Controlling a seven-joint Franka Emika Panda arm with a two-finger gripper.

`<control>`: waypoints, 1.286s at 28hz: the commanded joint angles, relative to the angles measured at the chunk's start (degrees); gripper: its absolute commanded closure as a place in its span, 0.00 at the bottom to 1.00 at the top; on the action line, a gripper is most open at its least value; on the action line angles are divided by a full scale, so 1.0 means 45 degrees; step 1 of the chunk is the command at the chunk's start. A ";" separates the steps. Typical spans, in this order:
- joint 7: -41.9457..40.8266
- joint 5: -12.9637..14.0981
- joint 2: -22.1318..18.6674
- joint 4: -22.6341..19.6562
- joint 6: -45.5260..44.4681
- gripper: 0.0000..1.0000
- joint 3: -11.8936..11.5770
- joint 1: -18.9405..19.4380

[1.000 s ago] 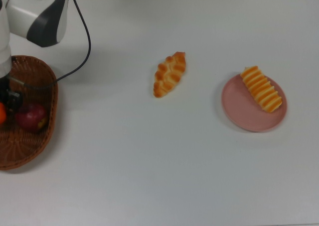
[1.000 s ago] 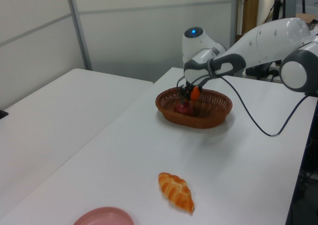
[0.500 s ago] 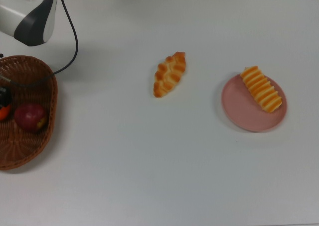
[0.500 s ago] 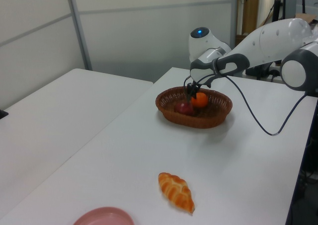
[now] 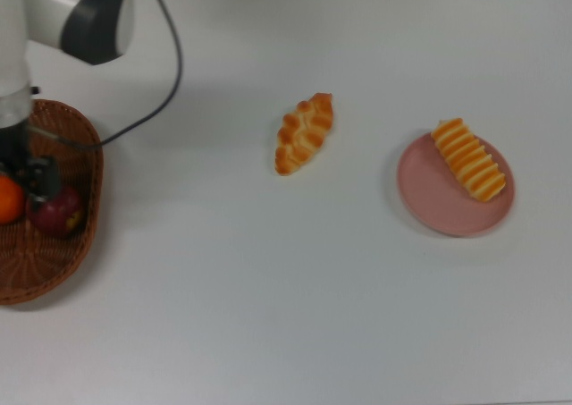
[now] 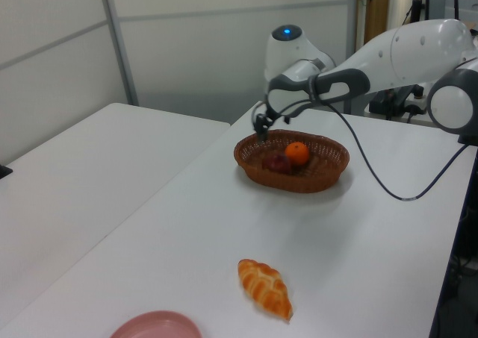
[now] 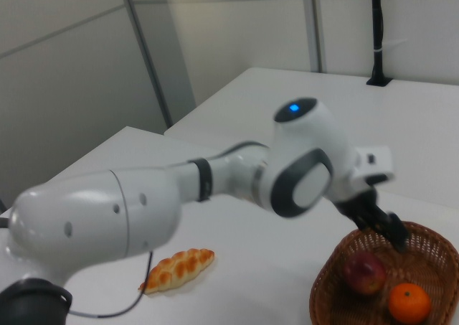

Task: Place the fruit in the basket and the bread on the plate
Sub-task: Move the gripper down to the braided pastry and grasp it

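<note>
Inside the brown wicker basket (image 5: 67,253), at the top view's far left edge, lie both fruits: the dark red apple (image 5: 59,212) and the bright orange mandarin (image 5: 9,200), close beside each other, the mandarin nearer the top view's left edge. Above them hangs the gripper (image 7: 391,232) of the white Franka arm (image 6: 403,51); the right view shows its dark fingers over the basket's far rim, clear of both fruits and carrying nothing, though how far apart the fingers stand cannot be told from any view. A black cable (image 5: 161,88) loops from the arm across the white table (image 5: 286,316) toward the basket. Near the table's middle in the top view lies the twisted croissant-like pastry (image 5: 304,133), golden and braided, flat on the bare surface, well apart from both the basket and the plate. At the top view's right sits the round pink plate (image 5: 438,208), and the oblong roll (image 5: 469,159) with orange-yellow ridges rests on it, lying diagonally across the plate's upper right part with one end reaching over the rim. From the left view the pastry lies in the foreground, the plate's edge shows at the bottom, and the basket stands farther back with the mandarin plainly visible within.
</note>
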 commanded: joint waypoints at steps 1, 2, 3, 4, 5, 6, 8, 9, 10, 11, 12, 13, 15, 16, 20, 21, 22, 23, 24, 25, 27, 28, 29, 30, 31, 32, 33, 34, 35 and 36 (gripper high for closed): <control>-0.0206 0.0742 -0.0527 -0.0437 -0.1324 0.00 -0.0029 0.1364; -0.0206 0.0762 -0.0566 -0.0417 -0.1773 0.00 -0.0029 0.1599; -0.0186 0.0782 -0.0625 -0.0398 -0.2570 0.00 -0.0010 0.2084; -0.0186 0.0782 -0.0664 -0.0398 -0.2926 0.00 -0.0029 0.2360; -0.0186 0.0782 -0.0684 -0.0398 -0.3297 0.00 -0.0010 0.2614; -0.0186 0.0801 -0.0703 -0.0398 -0.3707 0.00 -0.0010 0.2868; -0.0206 0.0840 -0.0742 -0.0398 -0.5089 0.00 -0.0010 0.3569; -0.0225 0.0898 -0.0742 -0.0398 -0.5523 0.00 -0.0010 0.3786; -0.0225 0.0976 -0.0742 -0.0398 -0.5876 0.00 -0.0010 0.4020; -0.0206 0.1016 -0.0742 -0.0398 -0.6150 0.00 -0.0010 0.4255; -0.0187 0.1035 -0.0742 -0.0398 -0.6501 0.00 -0.0010 0.4721; -0.0167 0.1036 -0.0742 -0.0417 -0.6659 0.00 -0.0010 0.4939; -0.0167 0.1094 -0.0723 -0.0456 -0.6972 0.00 -0.0010 0.5329; -0.0128 0.1172 -0.0723 -0.0476 -0.7108 0.00 -0.0010 0.5525; -0.0089 0.1485 -0.0703 -0.0787 -0.7519 0.00 -0.0010 0.6482; -0.0031 0.1485 -0.0703 -0.0866 -0.7559 0.00 -0.0010 0.6638; 0.0028 0.1485 -0.0703 -0.0905 -0.7617 0.00 -0.0010 0.6795; 0.0145 0.1485 -0.0665 -0.0944 -0.7734 0.00 -0.0010 0.7086; 0.0204 0.1485 -0.0626 -0.0983 -0.7773 0.00 -0.0010 0.7186; 0.0262 0.1485 -0.0587 -0.1042 -0.7774 0.00 -0.0010 0.7264; 0.0321 0.1485 -0.0528 -0.1101 -0.7774 0.00 -0.0010 0.7440; 0.0322 0.1446 -0.0489 -0.1159 -0.7774 0.00 -0.0029 0.7634; 0.0302 0.1407 -0.0489 -0.1256 -0.7774 0.00 -0.0029 0.7713; 0.0302 0.1310 -0.0469 -0.1354 -0.7774 0.00 -0.0029 0.7792; 0.0302 0.1270 -0.0450 -0.1432 -0.7774 0.00 -0.0029 0.7889; 0.0302 0.1251 -0.0430 -0.1491 -0.7793 0.00 -0.0029 0.7967; 0.0283 0.1173 -0.0430 -0.1646 -0.7832 0.00 -0.0029 0.8084; 0.0282 0.1114 -0.0411 -0.1744 -0.7852 0.00 -0.0029 0.8105; 0.0282 0.1036 -0.0410 -0.1823 -0.7871 0.00 -0.0029 0.8124; 0.0282 0.0939 -0.0391 -0.1901 -0.7871 0.00 -0.0029 0.8124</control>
